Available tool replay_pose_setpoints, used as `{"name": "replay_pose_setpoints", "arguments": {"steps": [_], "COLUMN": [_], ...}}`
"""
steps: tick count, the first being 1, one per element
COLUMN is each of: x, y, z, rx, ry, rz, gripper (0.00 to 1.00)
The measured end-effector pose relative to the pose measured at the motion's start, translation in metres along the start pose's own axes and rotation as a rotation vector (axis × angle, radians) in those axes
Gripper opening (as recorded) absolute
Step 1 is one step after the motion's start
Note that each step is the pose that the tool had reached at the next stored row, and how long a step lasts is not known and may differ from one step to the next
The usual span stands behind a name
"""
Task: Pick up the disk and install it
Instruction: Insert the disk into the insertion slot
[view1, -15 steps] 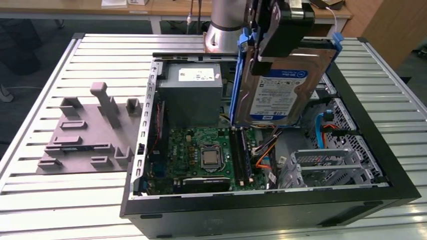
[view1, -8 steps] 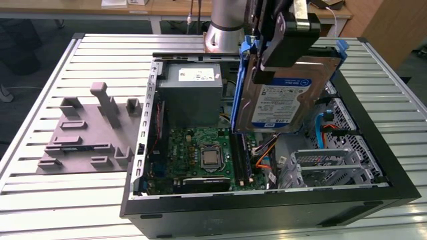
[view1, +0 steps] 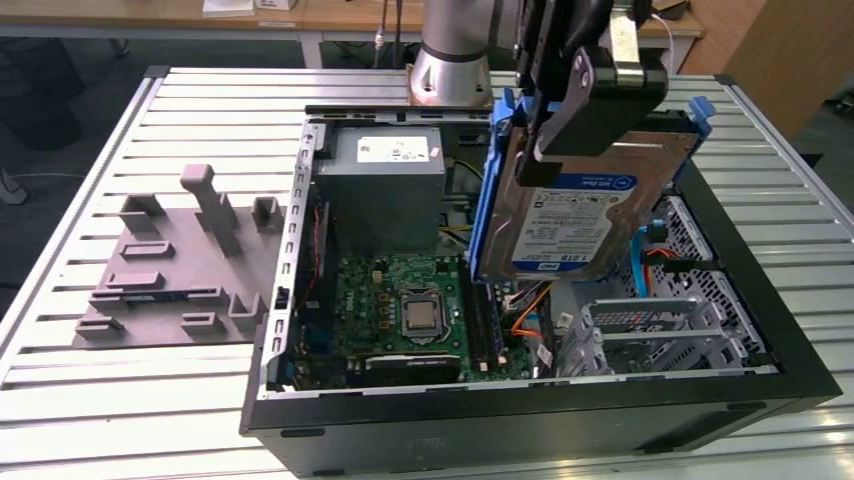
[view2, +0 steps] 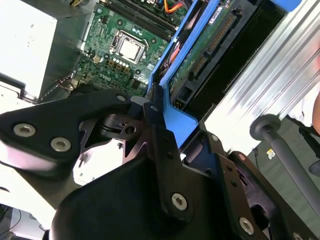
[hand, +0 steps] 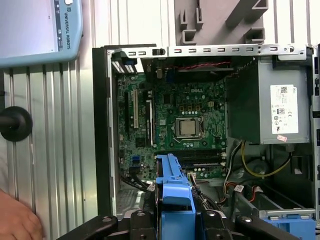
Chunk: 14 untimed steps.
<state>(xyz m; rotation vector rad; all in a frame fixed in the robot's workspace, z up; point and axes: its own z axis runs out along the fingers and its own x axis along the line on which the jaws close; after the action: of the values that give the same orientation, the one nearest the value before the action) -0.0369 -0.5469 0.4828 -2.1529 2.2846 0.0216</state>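
In the exterior view a grey moulded fixture (view1: 174, 265) lies on the slatted table (view1: 80, 400), at nine o'clock from the open computer case (view1: 534, 425). Inside the case the grey power-supply box (view1: 380, 185) sits toward eleven o'clock, with the green motherboard (view1: 407, 305) below it toward seven. Next over, the gripper (view1: 567, 140) is clamped tight on the disk (view1: 574, 230), pinching the blue rail at its twelve o'clock edge. The disk hangs on edge, label outward, above the case's middle. The metal drive cage (view1: 667, 330) sits at four o'clock from it
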Motion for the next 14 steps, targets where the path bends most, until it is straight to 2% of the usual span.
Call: {"name": "replay_pose_setpoints", "arguments": {"steps": [5,14], "x": [-0.0003,0.006], "y": [-0.0083,-0.0182], "z": [0.0036,0.0074], "rx": [-0.0021,-0.0021], "ry": [0.0015,0.0016], "rz": [-0.016,-0.017], "gripper": [0.36,0.36]}}
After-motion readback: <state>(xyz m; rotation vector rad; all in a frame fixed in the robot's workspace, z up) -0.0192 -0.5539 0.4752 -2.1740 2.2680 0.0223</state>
